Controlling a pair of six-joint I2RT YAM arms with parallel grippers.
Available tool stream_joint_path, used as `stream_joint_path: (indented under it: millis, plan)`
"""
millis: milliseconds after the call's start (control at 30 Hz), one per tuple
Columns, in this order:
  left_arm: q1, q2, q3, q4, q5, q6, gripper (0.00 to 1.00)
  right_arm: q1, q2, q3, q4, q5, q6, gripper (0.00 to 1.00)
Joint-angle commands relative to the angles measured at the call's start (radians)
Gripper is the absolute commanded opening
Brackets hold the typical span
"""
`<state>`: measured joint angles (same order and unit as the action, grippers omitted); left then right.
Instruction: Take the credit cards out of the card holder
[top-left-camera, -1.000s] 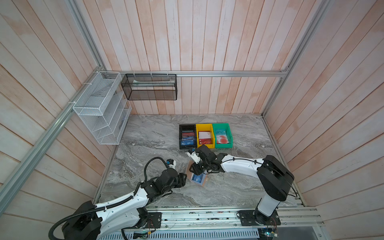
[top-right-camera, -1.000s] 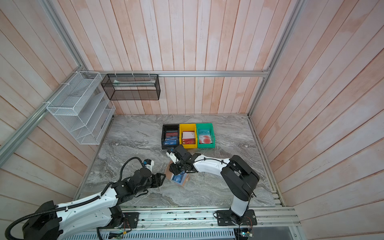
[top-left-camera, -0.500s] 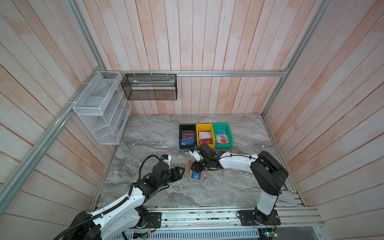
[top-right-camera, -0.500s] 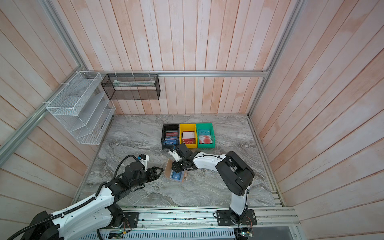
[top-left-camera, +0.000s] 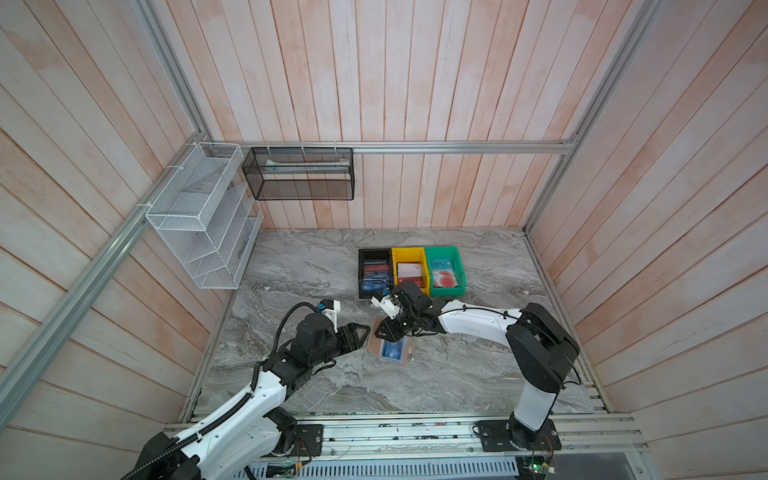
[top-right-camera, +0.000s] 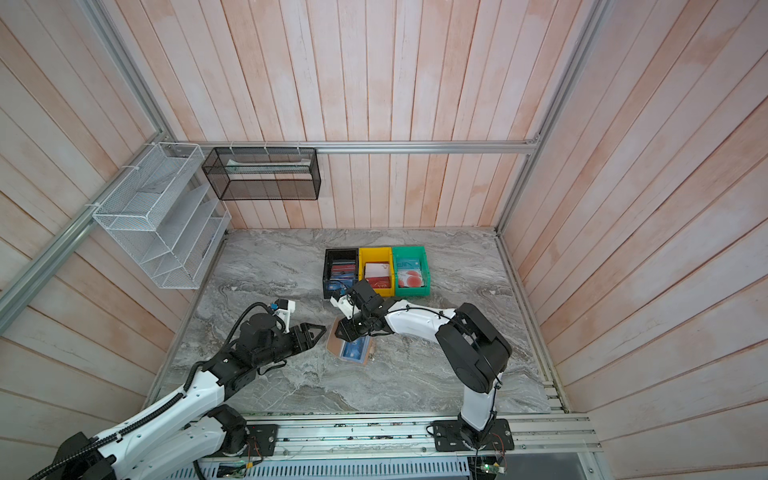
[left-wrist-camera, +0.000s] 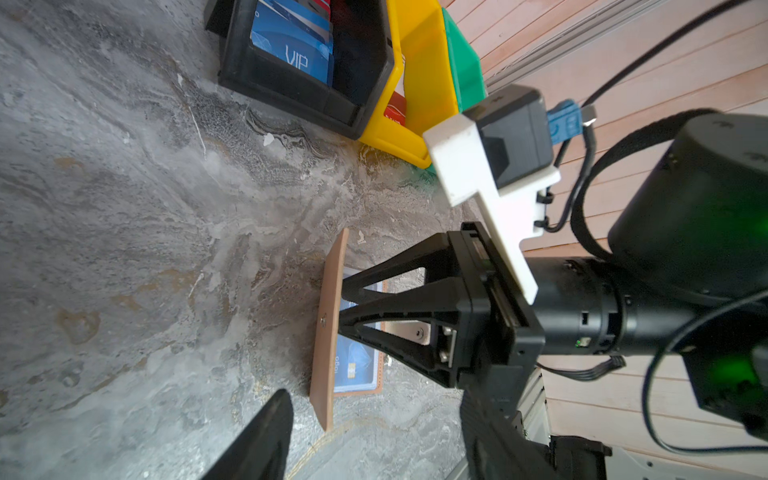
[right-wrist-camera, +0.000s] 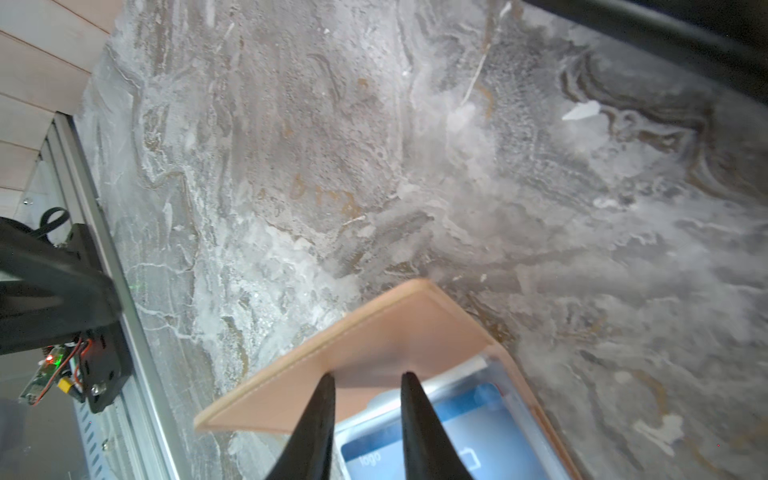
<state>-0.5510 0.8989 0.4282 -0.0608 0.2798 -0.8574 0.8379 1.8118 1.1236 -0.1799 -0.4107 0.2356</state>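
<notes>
marble table (top-left-camera: 457, 374); l gripper (top-left-camera: 365, 336) spread, beside card holder (top-left-camera: 375, 344); r gripper (right-wrist-camera: 365, 376) slightly apart, tips on raised cover (right-wrist-camera: 395, 332)

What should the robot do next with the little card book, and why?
Probably close the open left end effector on the card holder by its raised cover: the right end effector only props that cover, and the blue card sits in its sleeve.

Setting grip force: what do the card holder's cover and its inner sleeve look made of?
Card holder cover: tan leather or imitation, matte, stitched along the edge. Sleeve: clear glossy soft plastic, probably; the blue card shows through it.
</notes>
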Motion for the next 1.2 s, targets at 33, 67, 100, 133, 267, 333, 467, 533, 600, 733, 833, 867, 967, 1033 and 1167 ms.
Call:
stream_joint_path:
  millis: [33,67,100,133,267,333,467,533,600,733,833,867,967,1033,1167]
  plan:
    - [0.014,-0.006,-0.024,0.079,0.076,-0.031,0.66,0.006,0.050,0.042,-0.026,-0.028,-0.007,0.28]
    - [0.016,0.002,-0.035,0.104,0.089,-0.043,0.66,0.006,0.063,0.050,-0.032,-0.022,-0.006,0.28]
    - [0.019,0.012,-0.044,0.125,0.100,-0.056,0.64,0.006,0.075,0.056,-0.037,-0.022,-0.007,0.27]
    - [0.020,0.023,-0.050,0.139,0.106,-0.066,0.63,0.005,0.083,0.060,-0.038,-0.019,-0.008,0.27]
    - [0.023,0.070,-0.058,0.174,0.123,-0.089,0.60,0.003,0.101,0.061,-0.036,-0.022,-0.008,0.27]
    - [0.025,0.086,-0.059,0.177,0.128,-0.089,0.60,0.001,0.099,0.053,-0.029,-0.019,-0.009,0.27]
    - [0.030,0.121,-0.067,0.210,0.141,-0.096,0.59,-0.007,0.089,0.031,-0.015,-0.024,-0.007,0.27]
    - [0.035,0.145,-0.074,0.245,0.155,-0.105,0.57,-0.014,0.086,0.024,-0.010,-0.027,-0.006,0.27]
    - [0.044,0.174,-0.072,0.268,0.167,-0.111,0.55,-0.017,0.084,0.017,-0.006,-0.028,-0.005,0.27]
    - [0.067,0.231,-0.061,0.289,0.189,-0.109,0.51,-0.020,0.081,0.008,-0.003,-0.031,-0.005,0.27]
    - [0.085,0.266,-0.051,0.300,0.203,-0.109,0.48,-0.020,0.069,0.000,-0.003,-0.031,-0.005,0.27]
    - [0.089,0.279,-0.048,0.307,0.206,-0.109,0.48,-0.020,0.064,-0.003,-0.001,-0.031,-0.008,0.27]
    - [0.096,0.314,-0.036,0.318,0.215,-0.106,0.47,-0.023,0.052,-0.013,0.004,-0.030,-0.007,0.27]
    - [0.099,0.336,-0.026,0.323,0.225,-0.104,0.46,-0.023,0.049,-0.014,0.003,-0.031,-0.009,0.27]
    - [0.099,0.382,-0.011,0.332,0.236,-0.094,0.43,-0.025,0.035,-0.019,0.000,-0.034,-0.011,0.27]
